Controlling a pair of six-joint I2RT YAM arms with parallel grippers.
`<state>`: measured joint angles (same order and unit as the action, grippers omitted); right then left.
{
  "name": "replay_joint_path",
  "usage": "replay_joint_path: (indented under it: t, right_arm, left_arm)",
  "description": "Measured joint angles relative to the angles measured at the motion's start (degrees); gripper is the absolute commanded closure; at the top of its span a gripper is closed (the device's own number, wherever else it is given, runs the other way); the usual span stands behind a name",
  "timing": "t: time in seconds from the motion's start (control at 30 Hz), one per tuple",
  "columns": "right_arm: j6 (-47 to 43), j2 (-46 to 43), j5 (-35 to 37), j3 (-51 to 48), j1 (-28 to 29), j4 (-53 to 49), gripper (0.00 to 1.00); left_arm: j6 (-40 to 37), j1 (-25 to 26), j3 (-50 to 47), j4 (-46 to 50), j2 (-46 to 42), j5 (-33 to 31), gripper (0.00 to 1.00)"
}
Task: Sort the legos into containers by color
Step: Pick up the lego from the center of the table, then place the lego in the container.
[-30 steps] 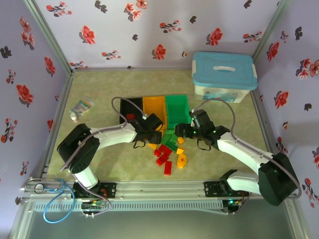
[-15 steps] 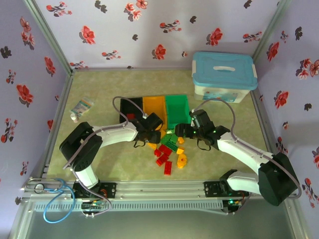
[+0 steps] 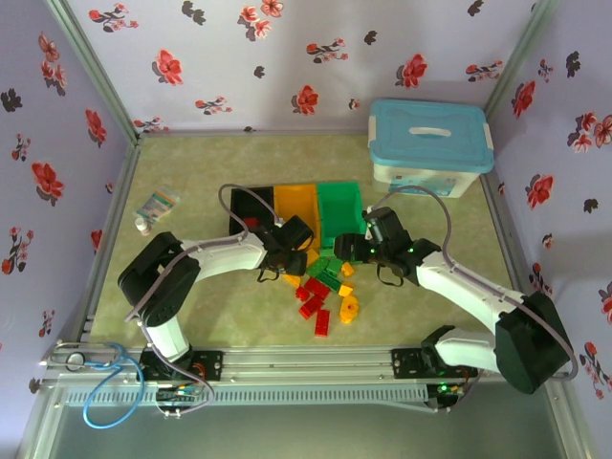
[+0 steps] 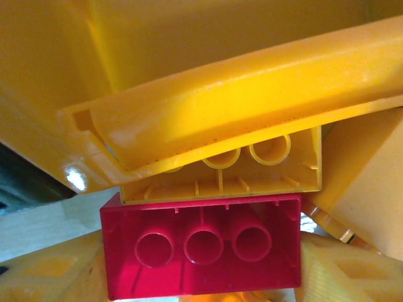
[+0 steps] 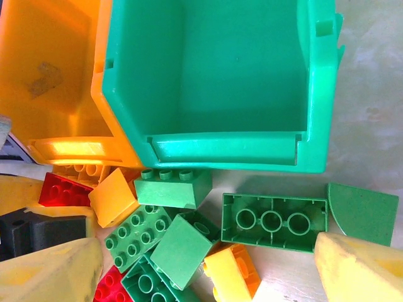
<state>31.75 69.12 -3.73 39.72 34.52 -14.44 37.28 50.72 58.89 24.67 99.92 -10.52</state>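
Red lego (image 4: 201, 245) lengthwise across left end effector (image 4: 198, 280), grip unclear; right end effector (image 5: 208, 267) open

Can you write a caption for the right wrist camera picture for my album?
An empty green bin sits beside the orange bin, with loose green bricks lying just outside it.

My left arm (image 3: 215, 256) and right arm (image 3: 469, 292) match: rounded white shell links between bulky black joint housings, with black shoulder blocks at the near rail. One thin grey cable (image 3: 221, 199) loops free from each forearm to the wrist. Small green lights (image 3: 413, 251) glow on the right wrist. My fingers (image 5: 359, 267) are pale yellow, blunt wedges. Seen close on the left, the finger pads (image 4: 352, 277) carry a moulded waffle grid.
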Motion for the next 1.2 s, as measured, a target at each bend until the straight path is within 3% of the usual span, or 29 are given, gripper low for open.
replay_joint_path:
  t: [0.3,0.8,1.2]
  right_arm:
    - [0.02,0.00,0.00,0.00,0.04,0.00,0.13]
    - [0.04,-0.24,0.39,-0.02,0.74,0.00,0.13]
    - [0.28,-0.48,0.59,-0.02,1.33,0.00,0.13]
  left_arm:
    - [0.02,0.72,0.00,1.90,-1.51,-1.55,0.39]
    - [0.00,1.73,-0.81,3.69,-15.23,-3.28,0.40]
    - [-1.36,-12.41,-4.61,1.51,-21.55,-1.40,0.41]
